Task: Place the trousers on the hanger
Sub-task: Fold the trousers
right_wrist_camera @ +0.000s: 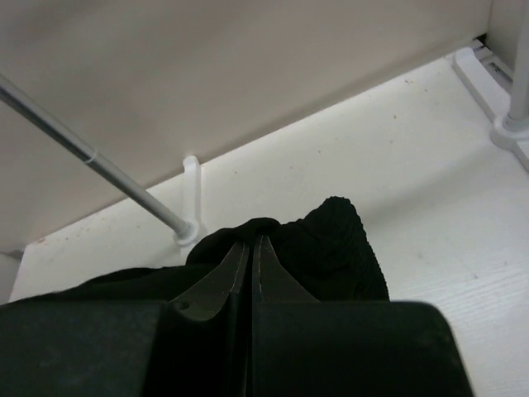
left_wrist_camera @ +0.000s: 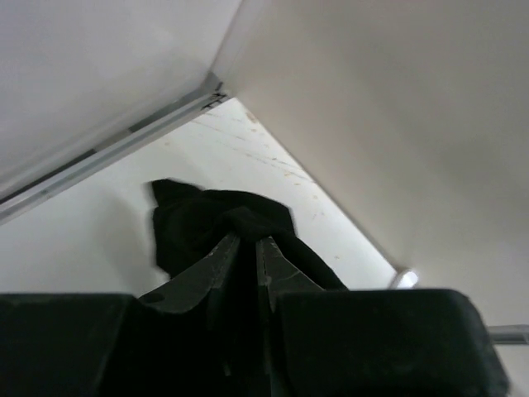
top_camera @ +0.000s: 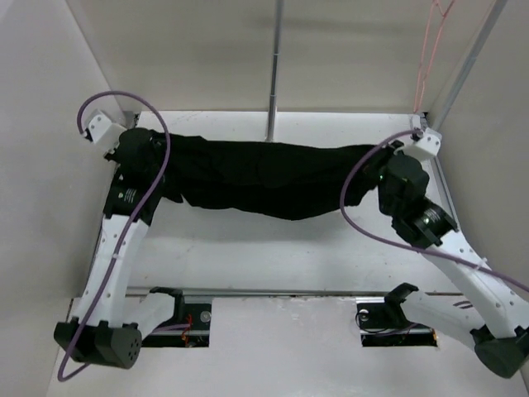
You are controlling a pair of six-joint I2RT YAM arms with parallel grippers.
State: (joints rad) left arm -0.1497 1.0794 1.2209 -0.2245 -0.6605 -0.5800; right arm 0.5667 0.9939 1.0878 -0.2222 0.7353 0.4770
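Note:
The black trousers (top_camera: 264,178) hang stretched in a sagging band between my two grippers, across the back of the white table. My left gripper (top_camera: 162,159) is shut on their left end; in the left wrist view its jaws (left_wrist_camera: 246,238) pinch a bunched fold of black cloth (left_wrist_camera: 198,219). At the right end my right gripper (top_camera: 377,164) is also shut on them, and in the right wrist view cloth (right_wrist_camera: 339,248) bulges out past the closed tips (right_wrist_camera: 250,241). The thin pink hanger (top_camera: 423,66) hangs at the back right, above and behind the right gripper.
A white upright pole (top_camera: 274,70) stands at the back centre, just behind the trousers. A slanted pole (top_camera: 471,62) rises at the right. White walls close in on the left, back and right. Purple cables (top_camera: 157,186) loop off both arms.

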